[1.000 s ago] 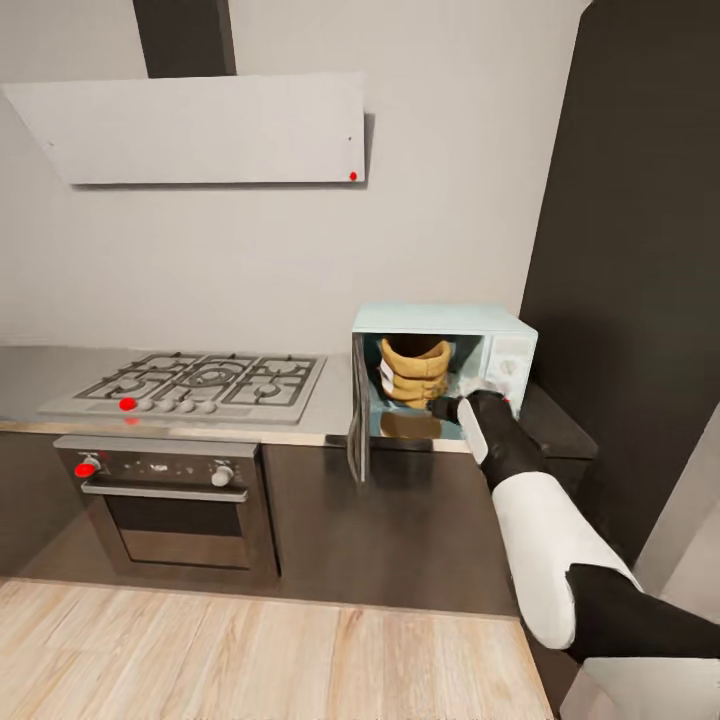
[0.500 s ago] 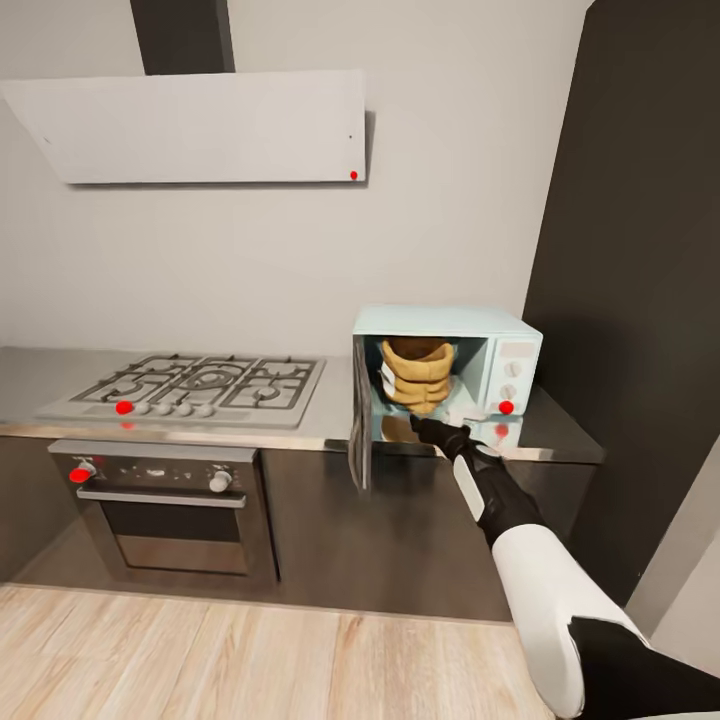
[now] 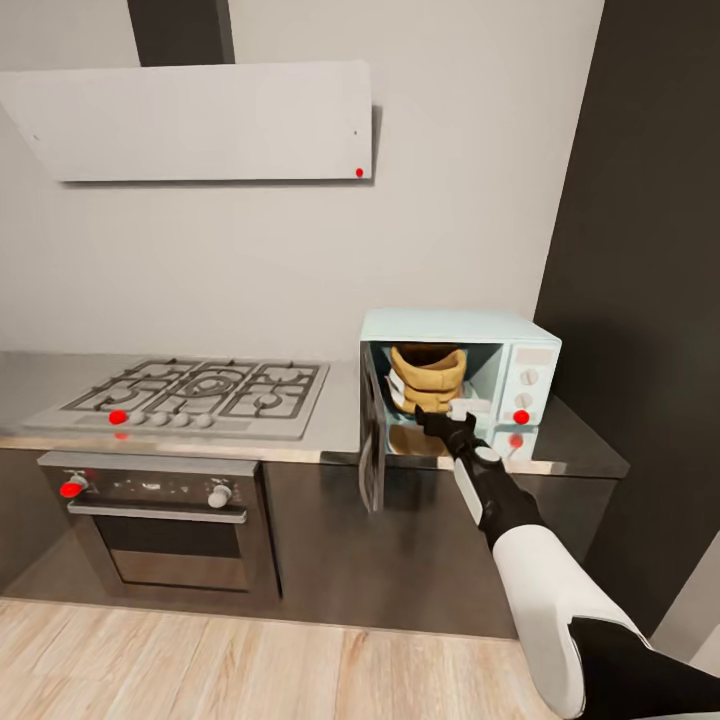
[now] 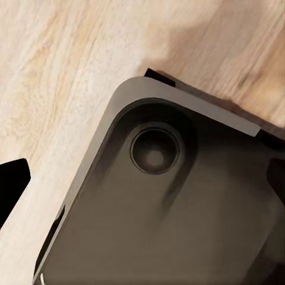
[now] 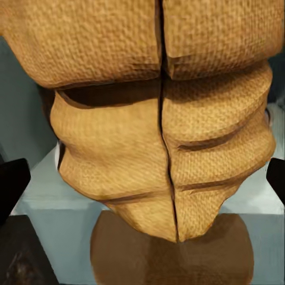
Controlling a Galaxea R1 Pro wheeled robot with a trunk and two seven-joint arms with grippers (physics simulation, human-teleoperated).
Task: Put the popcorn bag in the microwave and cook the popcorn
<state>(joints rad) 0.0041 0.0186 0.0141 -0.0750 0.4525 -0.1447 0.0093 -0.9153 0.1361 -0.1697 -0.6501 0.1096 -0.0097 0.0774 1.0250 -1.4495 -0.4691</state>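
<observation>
Inside the microwave (image 3: 455,385), standing upright in the open cavity, the popcorn bag (image 3: 428,376) is located, its long axis vertical. Directly in front of the microwave opening, the right gripper (image 3: 447,417) is positioned, pointed at the bag and apart from it; its fingers are spread wide, with the bag seen between the two dark fingertips (image 5: 12,181) but not clamped. To the left of the microwave cavity, the door (image 3: 371,440) is swung fully open. The right arm is judged nearer for closing it. The left gripper's state cannot be told.
</observation>
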